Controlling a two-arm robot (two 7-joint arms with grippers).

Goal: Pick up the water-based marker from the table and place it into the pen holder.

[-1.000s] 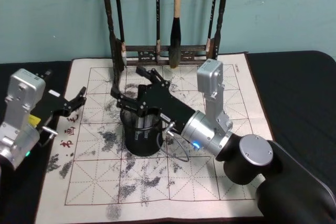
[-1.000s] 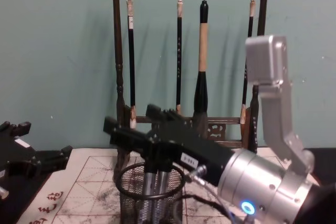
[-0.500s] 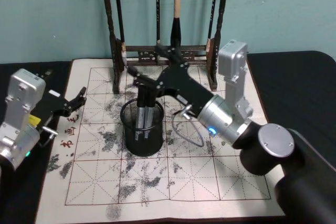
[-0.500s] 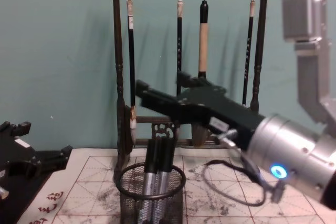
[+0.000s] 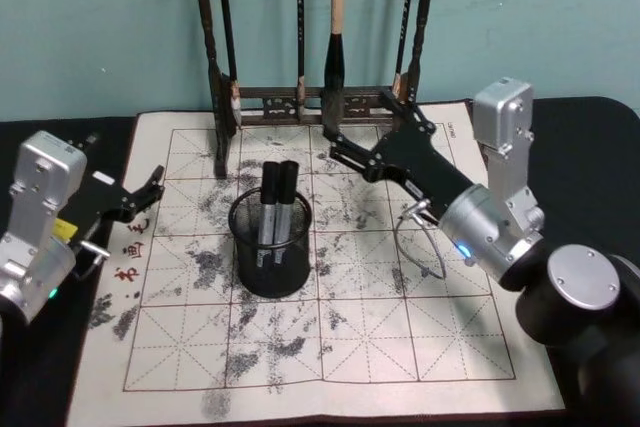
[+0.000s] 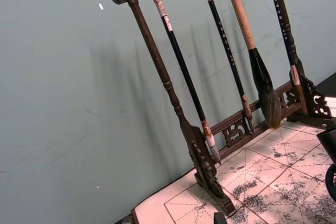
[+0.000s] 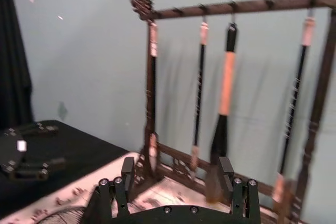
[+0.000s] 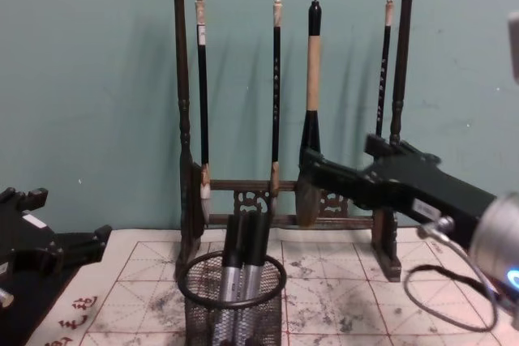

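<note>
The pen holder [image 5: 272, 259], a black mesh cup, stands on the calligraphy mat left of centre. Two markers [image 5: 272, 203] with black caps and silvery barrels stand upright inside it, leaning together; I cannot tell which is the water-based marker. From the chest, the pen holder [image 8: 233, 304] shows the markers [image 8: 244, 247] rising above its rim. My right gripper [image 5: 369, 135] hovers open and empty to the holder's right, in front of the brush rack. It is also in the chest view [image 8: 345, 161]. In the right wrist view its fingers [image 7: 127, 174] stand wide apart. My left gripper [image 5: 148, 192] rests open at the mat's left edge.
A tall dark wooden brush rack [image 5: 318, 102] with several hanging brushes [image 8: 311, 79] stands at the mat's far edge, close behind the right gripper. The ink-stained mat [image 5: 330, 347] lies on a black tablecloth. A grey cable [image 5: 420, 242] loops below the right wrist.
My right gripper has risen from over the pen holder and drawn back to the right, still open. Both markers stay in the cup. The left arm has not moved.
</note>
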